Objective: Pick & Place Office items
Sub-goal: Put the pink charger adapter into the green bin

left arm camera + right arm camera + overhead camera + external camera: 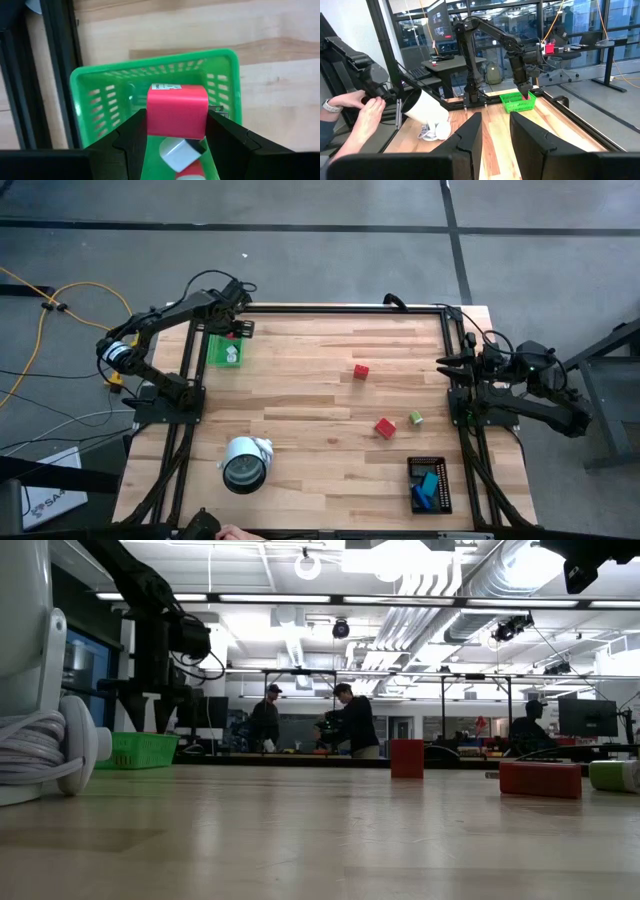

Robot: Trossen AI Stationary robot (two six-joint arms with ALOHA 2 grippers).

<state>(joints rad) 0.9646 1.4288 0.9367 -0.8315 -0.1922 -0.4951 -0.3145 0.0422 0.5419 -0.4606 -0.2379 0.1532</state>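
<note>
High view, left gripper (pixel 233 330): hung over the green tray (pixel 213 350) at the table's far-left corner, some white bit (pixel 231 354) lying inside it.
High view, right gripper (pixel 447 363): parked at the right edge of the table (pixel 300 410), well apart from everything.
High view, loose pieces: one red block (pixel 361 371) mid-table, another red block (pixel 385 427) nearer the front with a green cube (pixel 415 418) just beside it.
High view, black tray (pixel 429 484): sat front right, blue and teal bits (pixel 428 486) in it.
High view, big roll (pixel 245 464): front left, on its own.
Low view: same two red blocks (pixel 407 757) (pixel 540 779) and the cube (pixel 614 775) off to the right, green tray far left behind the roll (pixel 40 690), people standing way back in the room.
Left wrist view: fingers (pixel 131 142) clamped on a red block (pixel 177 111), one on each side, held right above the green tray (pixel 225 75); white piece (pixel 176 152) visible underneath.
Right wrist view: own fingers (pixel 470 142) spread apart, nothing between them; left arm over the green tray (pixel 518 102) across the table; a person's hand (pixel 367 112) by the edge near the roll (pixel 424 111).
</note>
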